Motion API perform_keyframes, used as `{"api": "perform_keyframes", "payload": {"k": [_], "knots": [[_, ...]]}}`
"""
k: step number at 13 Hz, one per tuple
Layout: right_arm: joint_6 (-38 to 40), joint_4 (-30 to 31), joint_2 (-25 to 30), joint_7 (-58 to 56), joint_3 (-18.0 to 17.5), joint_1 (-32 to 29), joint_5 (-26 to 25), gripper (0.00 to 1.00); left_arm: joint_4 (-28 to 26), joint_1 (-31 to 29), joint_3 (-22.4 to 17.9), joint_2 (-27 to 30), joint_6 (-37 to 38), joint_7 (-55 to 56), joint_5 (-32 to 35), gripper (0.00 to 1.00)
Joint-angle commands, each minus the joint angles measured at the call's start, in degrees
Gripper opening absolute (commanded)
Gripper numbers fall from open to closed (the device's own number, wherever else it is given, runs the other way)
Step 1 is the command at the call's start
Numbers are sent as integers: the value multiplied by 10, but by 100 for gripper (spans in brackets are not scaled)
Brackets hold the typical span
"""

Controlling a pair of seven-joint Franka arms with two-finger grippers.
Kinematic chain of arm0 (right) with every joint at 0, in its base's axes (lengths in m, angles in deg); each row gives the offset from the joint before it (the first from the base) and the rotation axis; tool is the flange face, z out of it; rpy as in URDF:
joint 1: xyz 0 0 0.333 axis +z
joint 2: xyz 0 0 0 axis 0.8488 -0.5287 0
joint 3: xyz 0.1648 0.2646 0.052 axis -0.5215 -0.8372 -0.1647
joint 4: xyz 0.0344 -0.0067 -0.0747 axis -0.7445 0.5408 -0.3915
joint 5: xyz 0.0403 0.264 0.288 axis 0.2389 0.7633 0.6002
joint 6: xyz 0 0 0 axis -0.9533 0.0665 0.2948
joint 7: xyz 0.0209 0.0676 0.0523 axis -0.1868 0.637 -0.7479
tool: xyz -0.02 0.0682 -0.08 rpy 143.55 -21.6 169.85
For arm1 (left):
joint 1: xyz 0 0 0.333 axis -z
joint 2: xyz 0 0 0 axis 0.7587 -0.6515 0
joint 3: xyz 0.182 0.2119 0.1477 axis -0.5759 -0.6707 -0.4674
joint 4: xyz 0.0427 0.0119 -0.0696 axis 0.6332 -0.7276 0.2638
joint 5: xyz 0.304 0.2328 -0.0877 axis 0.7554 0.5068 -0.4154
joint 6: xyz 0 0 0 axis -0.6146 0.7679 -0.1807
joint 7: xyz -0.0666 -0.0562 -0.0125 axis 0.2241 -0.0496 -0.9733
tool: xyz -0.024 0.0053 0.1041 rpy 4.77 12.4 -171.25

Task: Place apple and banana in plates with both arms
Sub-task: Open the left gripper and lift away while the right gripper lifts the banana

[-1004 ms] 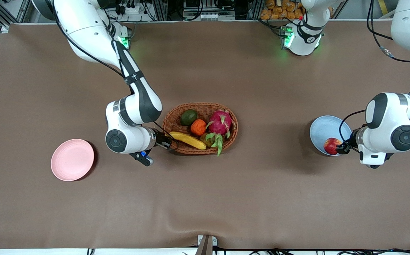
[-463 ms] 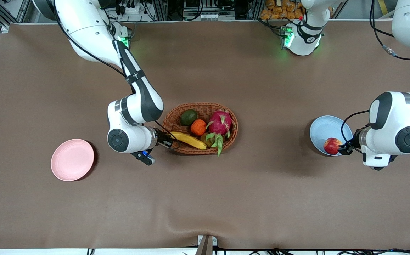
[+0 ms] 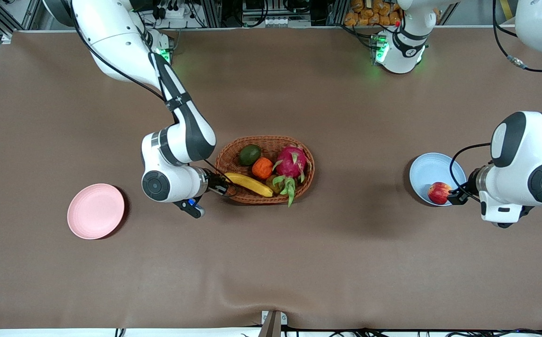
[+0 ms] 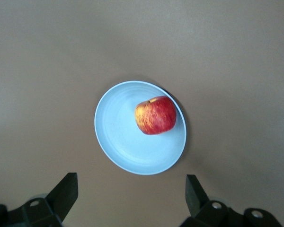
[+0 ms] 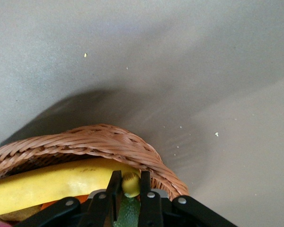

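Note:
The red apple (image 3: 439,193) lies on the light blue plate (image 3: 427,171) toward the left arm's end of the table. It also shows in the left wrist view (image 4: 155,115), on the plate (image 4: 123,142). My left gripper (image 3: 456,196) is open and empty, up in the air beside the plate's edge (image 4: 130,198). The yellow banana (image 3: 249,185) lies in the wicker basket (image 3: 271,139). My right gripper (image 3: 224,188) is shut on the banana's end at the basket's rim (image 5: 131,183). The pink plate (image 3: 95,211) is empty, toward the right arm's end.
The basket (image 5: 99,142) also holds an avocado (image 3: 250,154), an orange fruit (image 3: 262,167) and a magenta dragon fruit (image 3: 292,163). The brown table cover has a small fold at its near edge (image 3: 233,292).
My left arm has lifted and drawn back from the apple, which stays on the blue plate. My right gripper has shifted slightly at the banana's end.

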Motion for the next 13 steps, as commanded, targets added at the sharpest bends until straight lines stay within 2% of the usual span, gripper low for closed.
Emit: {"api": "perform_keyframes", "payload": {"k": [1, 6, 8, 13], "knots": [[29, 1, 24, -5, -1, -3, 9, 0, 28, 10, 3, 5, 42, 1, -9, 100], [71, -1, 75, -10, 11, -17, 2, 0, 57, 11, 23, 7, 73, -8, -19, 100], [79, -1, 93, -28, 12, -35, 1, 0, 63, 0, 24, 27, 78, -45, -32, 100], [132, -2, 120, -149, 12, -115, -66, 0, 90, 1, 16, 47, 71, -165, -34, 100]]}}
